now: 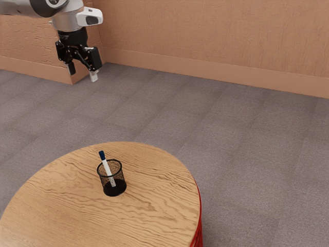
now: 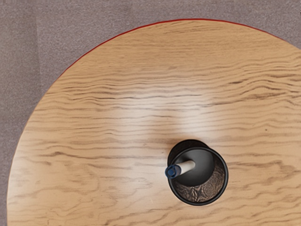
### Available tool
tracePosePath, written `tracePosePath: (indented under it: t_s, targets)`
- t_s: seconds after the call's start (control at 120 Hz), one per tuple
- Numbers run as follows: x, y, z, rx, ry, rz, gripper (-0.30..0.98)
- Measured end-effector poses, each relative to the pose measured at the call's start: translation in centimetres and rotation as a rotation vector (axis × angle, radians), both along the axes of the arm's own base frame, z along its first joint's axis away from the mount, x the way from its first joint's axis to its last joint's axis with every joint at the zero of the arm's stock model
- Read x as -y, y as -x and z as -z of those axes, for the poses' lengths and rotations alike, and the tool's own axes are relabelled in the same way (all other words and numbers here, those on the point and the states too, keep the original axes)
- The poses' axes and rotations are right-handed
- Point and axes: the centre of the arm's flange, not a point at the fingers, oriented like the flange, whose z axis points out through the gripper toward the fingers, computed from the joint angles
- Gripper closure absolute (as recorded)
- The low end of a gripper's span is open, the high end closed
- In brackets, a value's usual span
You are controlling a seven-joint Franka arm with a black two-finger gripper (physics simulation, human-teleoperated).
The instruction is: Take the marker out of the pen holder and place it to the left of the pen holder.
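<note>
Standing on the bench [image 1: 159,211], well below the spread, empty hand [image 1: 83,75], the pen holder [image 1: 120,189] contains the marker [image 1: 107,165], tilted, blue end up. Extraction and placement both outstanding. Bare wood surrounds the holder; the curved edge is well apart. Descent from the hand appears unobstructed.

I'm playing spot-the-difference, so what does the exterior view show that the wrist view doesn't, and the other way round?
Exterior view: the arm, its open end effector and the wall.
Wrist view: a look almost straight down into the pen holder.
Both views: the marker leaning in the pen holder, blue cap sticking out, plus the table and floor.
</note>
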Motion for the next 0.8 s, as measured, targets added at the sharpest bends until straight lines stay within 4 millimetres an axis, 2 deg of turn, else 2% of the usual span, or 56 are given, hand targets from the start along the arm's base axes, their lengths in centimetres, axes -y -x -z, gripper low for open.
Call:
tracePosePath:
  t_s: [0.25, 0.267, 0.317, 0.35, 0.383, 0.417, 0.508, 0.558, 0.65, 0.742, 0.8]
  targets:
    - [-0.4, 0.0, 0.1, -0.002, 0.015, 0.006, 0.0]
    - [-0.5, 0.0, 0.0, 0.0, 0.017, 0.004, 0.0]
    - [-0.9, -0.1, -2.0, 0.043, 0.009, 0.003, 0.0]
    - [-0.6, -0.7, -1.9, 0.044, -0.001, 0.01, 0.0]
    - [-0.1, -1.8, -0.2, 0.01, -0.009, 0.019, 0.0]
    - [-0.2, -3.2, 2.9, -0.051, -0.018, 0.019, 0.0]
    - [-3.8, -6.4, 13.4, -0.24, -0.025, -0.035, 0.0]
    - [-5.2, -7.0, 17.6, -0.309, -0.017, -0.062, 0.0]
    - [-7.2, -7.1, 21.6, -0.37, 0.043, -0.123, 0.0]
    - [-7.5, -6.7, 24.2, -0.411, 0.112, -0.172, 0.0]
    - [-7.3, -6.7, 25.1, -0.419, 0.16, -0.204, 0.0]
